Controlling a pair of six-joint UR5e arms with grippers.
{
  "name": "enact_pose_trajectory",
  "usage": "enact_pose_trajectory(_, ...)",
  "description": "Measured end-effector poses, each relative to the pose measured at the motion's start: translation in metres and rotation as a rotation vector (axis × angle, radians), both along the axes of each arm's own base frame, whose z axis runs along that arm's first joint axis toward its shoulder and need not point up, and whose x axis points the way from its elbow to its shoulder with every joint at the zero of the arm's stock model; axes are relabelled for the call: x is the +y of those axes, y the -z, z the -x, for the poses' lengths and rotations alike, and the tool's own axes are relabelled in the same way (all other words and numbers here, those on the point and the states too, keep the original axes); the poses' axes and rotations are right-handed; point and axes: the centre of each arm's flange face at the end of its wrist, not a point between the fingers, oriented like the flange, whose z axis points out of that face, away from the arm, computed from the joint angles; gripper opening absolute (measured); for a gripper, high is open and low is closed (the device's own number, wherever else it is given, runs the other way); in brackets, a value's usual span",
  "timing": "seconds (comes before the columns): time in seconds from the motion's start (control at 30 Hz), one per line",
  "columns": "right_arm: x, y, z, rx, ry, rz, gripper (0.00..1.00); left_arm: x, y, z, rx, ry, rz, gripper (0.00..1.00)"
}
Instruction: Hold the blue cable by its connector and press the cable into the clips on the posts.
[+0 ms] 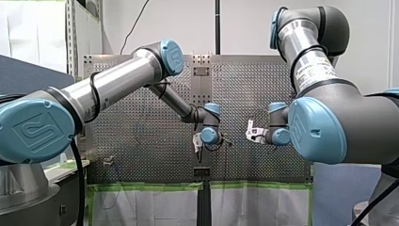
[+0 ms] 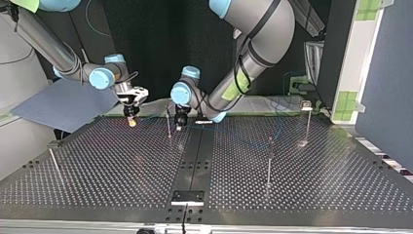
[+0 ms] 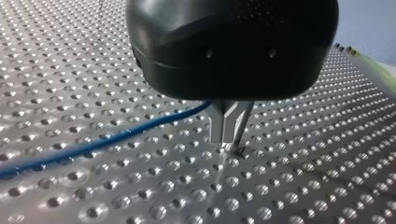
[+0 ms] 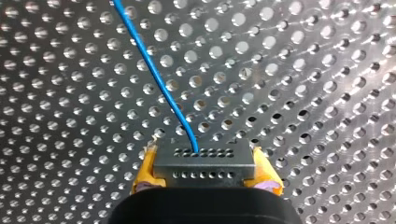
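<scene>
Perforated metal desk (image 4: 327,70) underneath. My right arm's yellow-padded fingers (image 4: 144,170) clamp the dark rectangular connector (image 4: 204,163), the thin blue cable (image 4: 154,74) leading ahead for steering. My left arm's metal fingers (image 3: 217,128) are closed, the cable at their base, probably to press it.

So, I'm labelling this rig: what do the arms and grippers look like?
My left arm and my right arm: silver tubes, grey joints, blue caps, black cables. My left gripper: black body, metal fingers. My right gripper: yellow pads.
</scene>
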Motion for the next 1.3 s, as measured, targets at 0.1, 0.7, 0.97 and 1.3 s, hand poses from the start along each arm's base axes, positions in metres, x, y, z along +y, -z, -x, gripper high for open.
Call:
enact_pose_trajectory(0.1, -0.002, -0.002, 0.000, -0.002, 0.000, 0.001, 0.00, 0.002, -0.001, -0.002, 0.001, -0.004, -0.003, 0.01)
enact_pose_trajectory(0.7, -0.002, -0.002, 0.000, 0.000, 0.000, -0.009, 0.00, 0.011, 0.000, 0.007, -0.009, -0.100, -0.208, 0.91)
enact_pose_trajectory(0.97, -0.001, -0.001, 0.000, 0.001, -0.002, -0.017, 0.00, 0.009, 0.003, 0.022, 0.017, -0.105, -0.327, 1.00)
enact_pose_trajectory(1.3, 0.001, 0.000, -0.001, -0.001, -0.019, -0.032, 0.00, -0.009, 0.005, 0.052, 0.092, -0.014, -0.342, 1.00)
